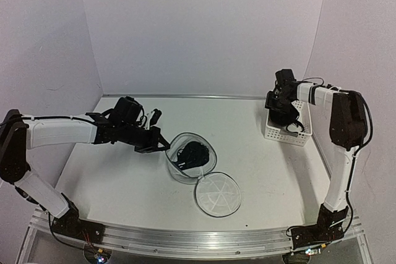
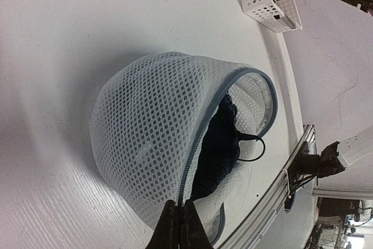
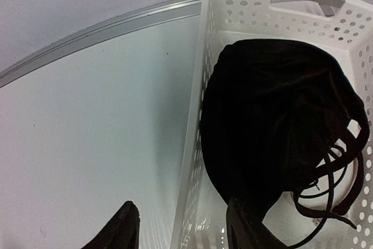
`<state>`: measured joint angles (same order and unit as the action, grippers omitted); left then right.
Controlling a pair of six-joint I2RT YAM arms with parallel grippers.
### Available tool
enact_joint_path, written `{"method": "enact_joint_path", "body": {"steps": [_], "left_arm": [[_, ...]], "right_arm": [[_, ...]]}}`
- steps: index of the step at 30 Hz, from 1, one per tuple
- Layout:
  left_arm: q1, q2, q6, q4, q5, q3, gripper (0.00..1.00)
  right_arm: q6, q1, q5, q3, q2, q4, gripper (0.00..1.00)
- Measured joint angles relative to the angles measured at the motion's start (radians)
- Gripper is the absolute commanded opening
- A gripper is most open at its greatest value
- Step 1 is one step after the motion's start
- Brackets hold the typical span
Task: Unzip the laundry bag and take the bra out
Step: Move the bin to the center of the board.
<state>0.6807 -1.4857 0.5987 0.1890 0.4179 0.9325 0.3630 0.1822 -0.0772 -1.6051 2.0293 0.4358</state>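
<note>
A: Where is the bag (image 1: pixel 178 174), and is it open?

B: Mid-table, unzipped. Its lid (image 1: pixel 217 194) lies flat on the table at the bag's 5 o'clock, touching the rim.

A: And the bra (image 3: pixel 274 115)?

B: One black one, straps trailing, lies in the basket (image 3: pixel 195 115), far off at the bag's 2 o'clock. But a lacy garment (image 2: pixel 220 150), dark with a thin strap looping out, still sits inside the mesh. I'd guess it is a second bra.

A: So how far along?

B: The zip is done and one piece is out. The bag isn't emptied, so one more pull looks due.

A: Grippers?

B: The left gripper (image 2: pixel 179 214) comes in from the bag's 9 o'clock, fingers pressed together, pinching the rim at the zip edge and holding the mouth open. The right gripper (image 3: pixel 179 202) hangs over the basket's near wall, fingers spread with nothing between them, one outside the wall and one inside by the bra
</note>
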Motion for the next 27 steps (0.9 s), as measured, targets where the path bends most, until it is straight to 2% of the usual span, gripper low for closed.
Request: {"method": "enact_joint_path", "body": {"steps": [6,12,18,27], "left_arm": [[0.000,0.018,0.000,0.003,-0.004,-0.010,0.00],[0.000,0.028,0.000,0.003,-0.010,-0.013,0.00],[0.000,0.034,0.000,0.003,-0.012,-0.013,0.00],[0.000,0.034,-0.001,0.003,-0.012,-0.013,0.00]], "right_arm": [[0.044,0.000,-0.008,0.000,0.080,-0.024,0.47],[0.064,0.004,-0.004,0.000,0.137,-0.030,0.32],[0.068,0.020,-0.008,0.000,0.140,-0.036,0.24],[0.039,0.054,-0.052,0.048,0.111,-0.051,0.00]]}}
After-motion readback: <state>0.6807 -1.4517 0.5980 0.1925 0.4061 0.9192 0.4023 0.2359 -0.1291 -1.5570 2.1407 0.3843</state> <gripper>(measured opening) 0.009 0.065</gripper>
